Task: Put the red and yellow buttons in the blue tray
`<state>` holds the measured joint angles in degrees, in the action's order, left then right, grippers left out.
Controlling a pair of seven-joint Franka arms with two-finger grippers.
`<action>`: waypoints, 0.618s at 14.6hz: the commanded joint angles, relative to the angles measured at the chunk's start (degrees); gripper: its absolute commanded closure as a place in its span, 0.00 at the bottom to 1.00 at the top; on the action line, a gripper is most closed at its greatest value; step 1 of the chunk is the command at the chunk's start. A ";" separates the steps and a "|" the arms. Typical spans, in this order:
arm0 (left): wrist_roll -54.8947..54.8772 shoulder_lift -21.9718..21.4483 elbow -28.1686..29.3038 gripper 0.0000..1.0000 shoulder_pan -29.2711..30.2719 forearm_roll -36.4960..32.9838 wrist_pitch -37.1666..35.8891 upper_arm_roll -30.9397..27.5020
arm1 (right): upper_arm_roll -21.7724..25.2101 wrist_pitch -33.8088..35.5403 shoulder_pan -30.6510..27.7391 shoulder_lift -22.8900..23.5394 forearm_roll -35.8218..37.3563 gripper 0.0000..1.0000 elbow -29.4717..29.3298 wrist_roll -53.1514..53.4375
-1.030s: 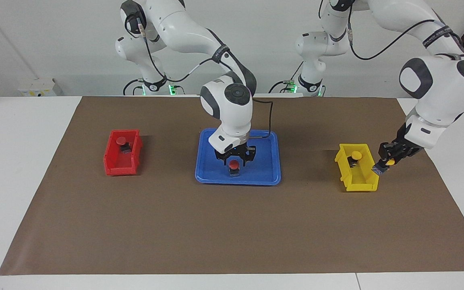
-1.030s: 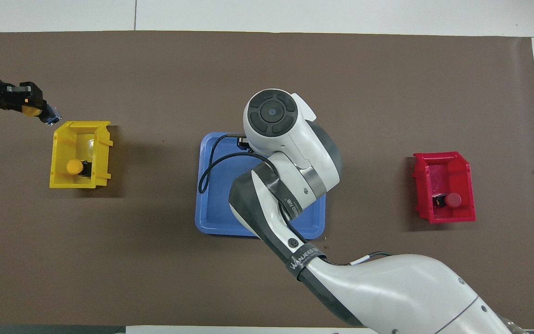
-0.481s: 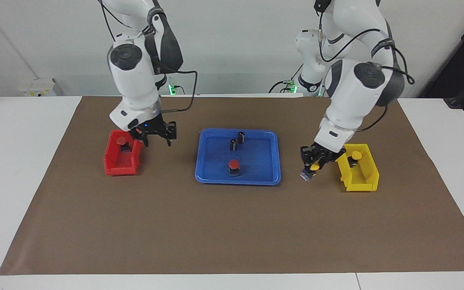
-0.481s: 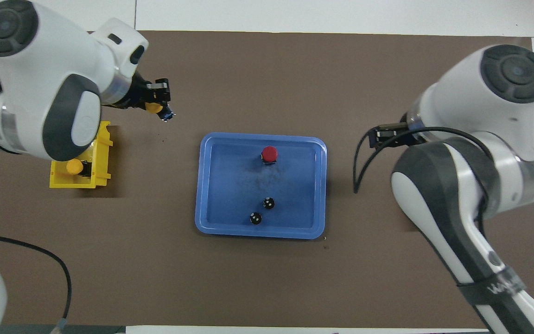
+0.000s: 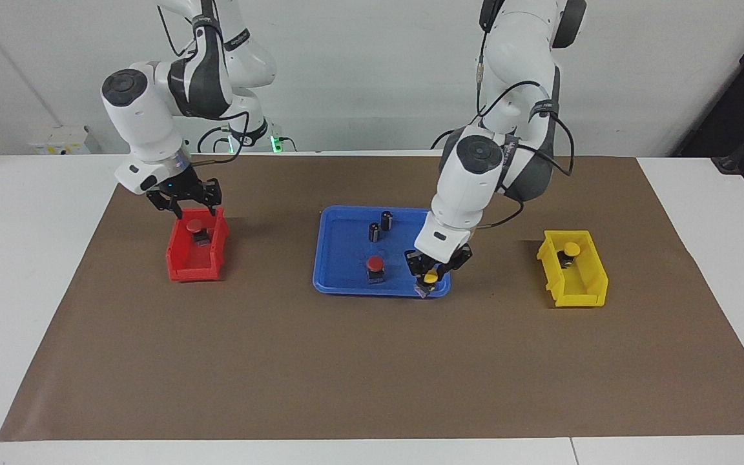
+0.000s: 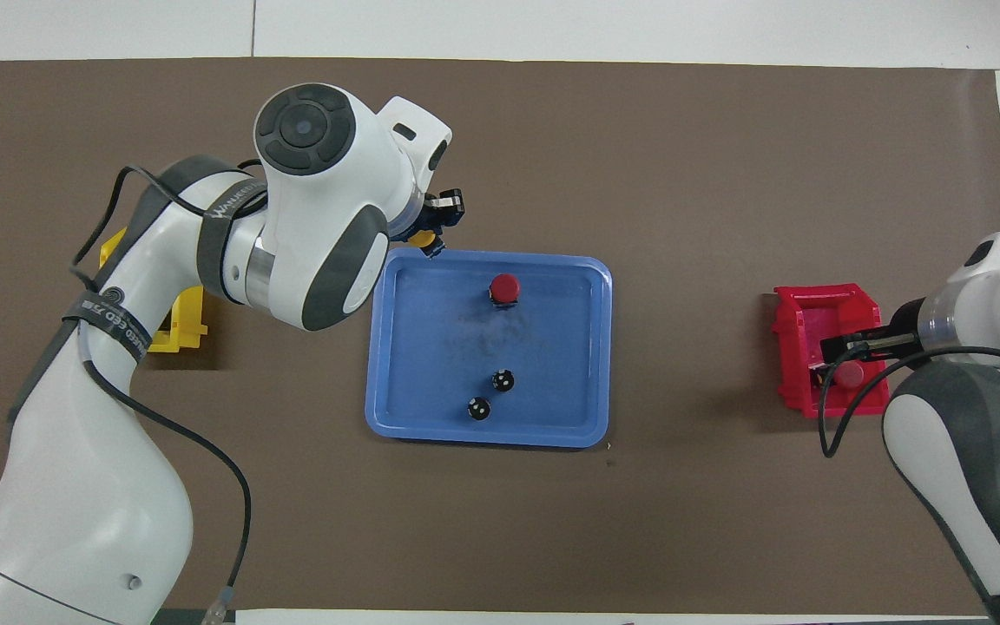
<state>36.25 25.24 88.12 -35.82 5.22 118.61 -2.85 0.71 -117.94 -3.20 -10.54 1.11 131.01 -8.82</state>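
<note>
My left gripper [image 5: 428,283] is shut on a yellow button [image 5: 431,278] and hangs low over a corner of the blue tray [image 5: 346,258], toward the left arm's end. The overhead view shows that gripper [image 6: 436,227] and its yellow button [image 6: 420,236] at the tray's [image 6: 430,347] rim. One red button [image 5: 375,263] [image 6: 504,286] stands in the tray. My right gripper [image 5: 185,205] is open above the red bin [image 5: 194,258], where another red button [image 5: 196,225] [image 6: 850,373] sits. A second yellow button [image 5: 571,248] rests in the yellow bin [image 5: 572,271].
Two dark cylinders [image 5: 375,231] [image 5: 386,219] with silvery tops stand in the tray's half nearer the robots. In the overhead view the left arm covers most of the yellow bin [image 6: 192,312]. Brown paper covers the table around the bins.
My right gripper left the red button in the tray and moved over the red bin. My left gripper carried its yellow button from beside the yellow bin to the tray's corner.
</note>
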 commanded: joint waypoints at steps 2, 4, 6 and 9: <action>1.72 0.16 1.17 0.99 -2.07 1.11 -0.22 -1.10 | -0.72 -5.69 -1.46 -0.36 -0.76 0.26 4.95 -1.47; 2.25 -0.02 2.40 0.99 -2.85 1.11 0.04 -1.10 | -0.71 -7.47 -1.99 -0.27 -0.76 0.28 6.62 -2.34; 2.25 -0.19 3.63 0.99 -2.94 1.02 0.13 -1.10 | -0.71 -8.78 -2.08 0.16 -0.76 0.30 7.68 -3.92; 2.60 -0.54 4.78 0.99 -3.65 1.02 0.04 -1.10 | -0.71 -11.96 -3.48 0.60 -0.76 0.31 8.74 -7.87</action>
<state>38.10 25.81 91.24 -38.11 5.22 118.50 -2.89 0.62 -128.16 -4.54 -9.84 1.11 138.56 -13.16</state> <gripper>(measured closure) 0.586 0.313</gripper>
